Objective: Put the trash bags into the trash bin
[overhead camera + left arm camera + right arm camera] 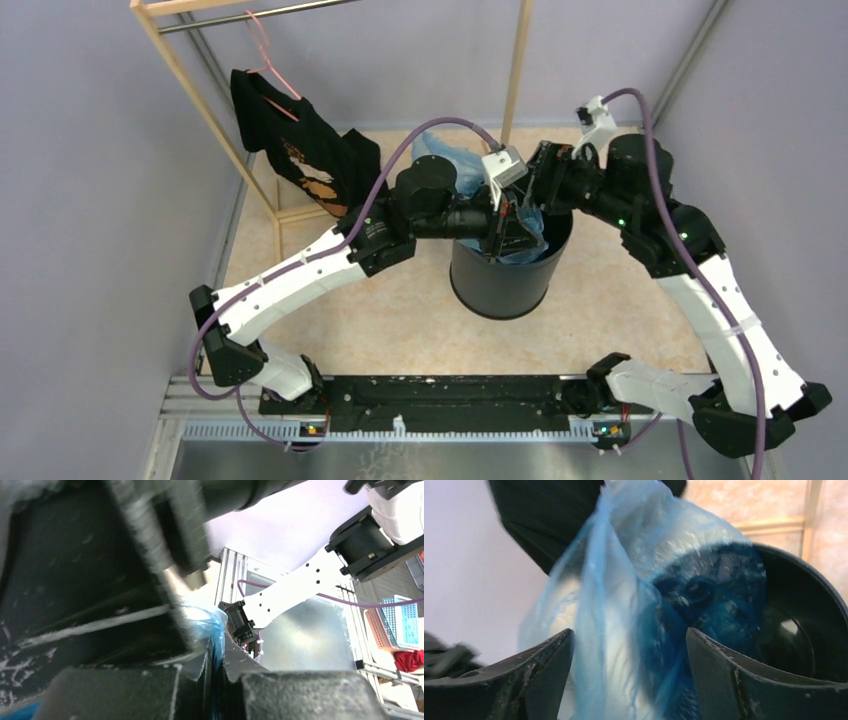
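The trash bag was thin, crinkled, translucent light-blue film, partly bunched above the far rim and partly sagging into the trash bin, a smooth, round, slightly tapered black bucket standing on the mottled beige tabletop.

Both arms met over the bin's mouth. Only the left wrist view showed the left gripper up close: its scuffed black fingers were pressed almost together with a sliver of blue film pinched between them. The right wrist view showed the right gripper spread wide, a twisted column of the bag hanging between its fingers, with the bin's glossy inner wall to the right. Whether the film touched those fingers could not be told.

From above, the arms' wrists hid most of the bin's opening. To the left hung a black shirt on a pink hanger, carried by a pale wooden rack behind the bin.
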